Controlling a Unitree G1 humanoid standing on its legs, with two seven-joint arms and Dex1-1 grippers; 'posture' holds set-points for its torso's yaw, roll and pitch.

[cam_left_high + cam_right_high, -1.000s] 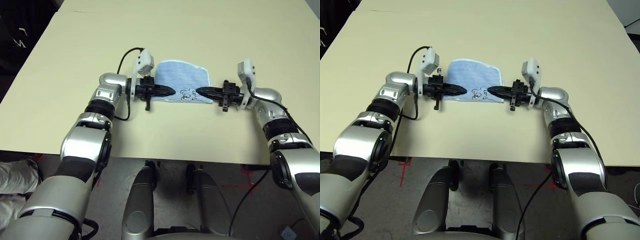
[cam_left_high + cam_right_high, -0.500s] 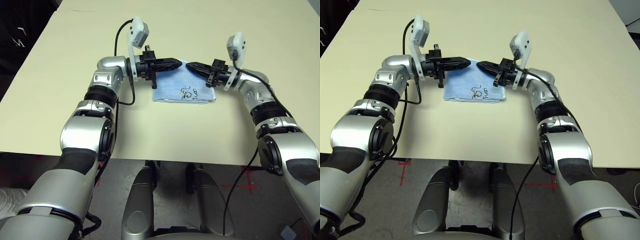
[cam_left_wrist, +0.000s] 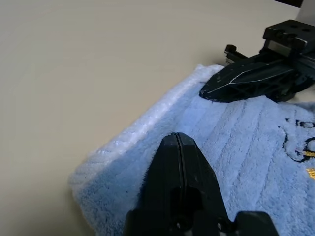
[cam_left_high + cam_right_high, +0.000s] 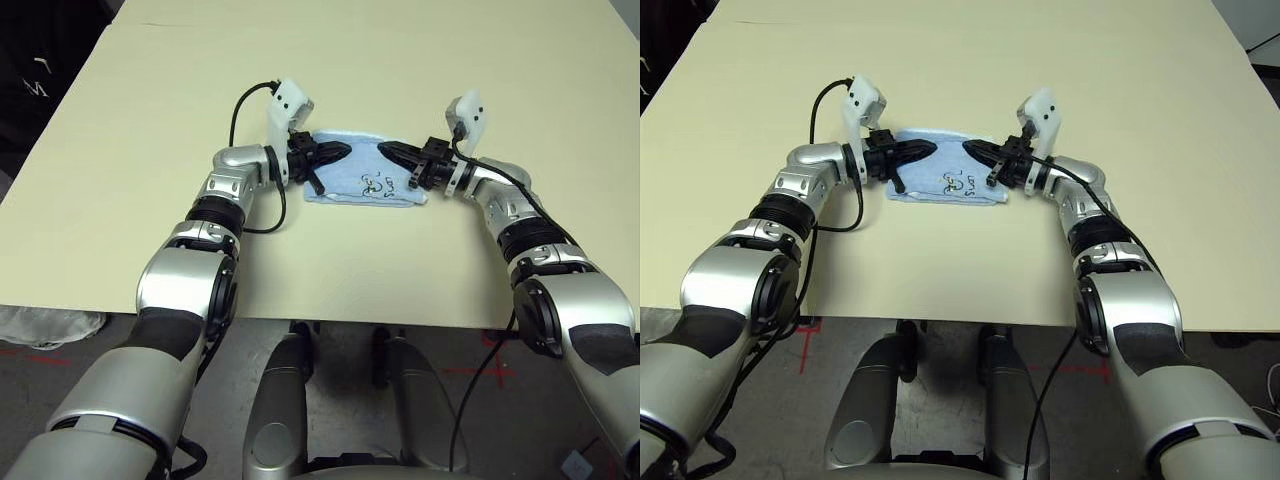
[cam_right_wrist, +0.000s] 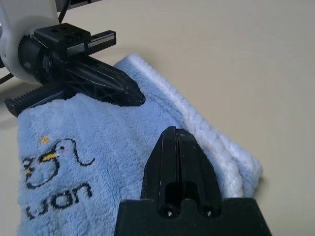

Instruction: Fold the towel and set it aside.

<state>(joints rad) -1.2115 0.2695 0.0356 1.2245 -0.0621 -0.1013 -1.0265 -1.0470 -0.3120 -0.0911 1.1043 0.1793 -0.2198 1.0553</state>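
Note:
The light-blue towel [image 4: 365, 186] lies folded in a flat rectangle on the table, its dark embroidered mark [image 4: 378, 183] facing up. My left gripper [image 4: 345, 151] is shut, and its tip rests on the far left part of the towel. My right gripper [image 4: 383, 150] is shut too, its tip on the far right part, pointing at the left one with a small gap between them. In the left wrist view my shut fingers [image 3: 177, 147] press on the terry, with no cloth visibly pinched. The right wrist view shows the same for the right gripper [image 5: 176, 131], beside the layered folded edge [image 5: 231, 167].
The cream table [image 4: 300, 260] stretches bare on all sides of the towel. Its front edge runs close to my body. A dark floor area lies past the table's left edge [image 4: 40, 110].
Both grippers left the towel's near corners, swung up and over to its far edge, then came down onto it. The towel's rounded far edge now lies straight and flat.

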